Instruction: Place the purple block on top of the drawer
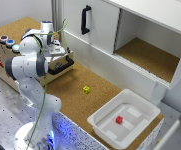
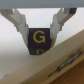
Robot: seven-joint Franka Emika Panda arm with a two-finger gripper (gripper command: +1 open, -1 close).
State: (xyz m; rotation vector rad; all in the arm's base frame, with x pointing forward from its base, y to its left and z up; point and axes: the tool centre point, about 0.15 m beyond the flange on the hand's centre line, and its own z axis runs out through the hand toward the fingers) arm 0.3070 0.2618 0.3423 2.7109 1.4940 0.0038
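Note:
In the wrist view my gripper (image 2: 40, 34) is shut on the purple block (image 2: 39, 42), which bears a yellow letter G. It is down inside the drawer, behind a light wooden edge. In the exterior view the gripper (image 1: 57, 49) reaches into the pulled-out drawer with the black bar handle (image 1: 62, 65) of the tan drawer unit (image 1: 7, 62). The block itself is hidden by the hand in that view. The unit's cork top (image 1: 17, 27) lies behind the hand, with round coloured buttons (image 1: 9, 42) at its front edge.
A large white cabinet (image 1: 97, 30) with a black vertical handle (image 1: 85, 20) and an open shelf stands behind. A small yellow block (image 1: 86, 89) lies on the cork table. A white tray (image 1: 107, 120) holds a small red block (image 1: 119, 119).

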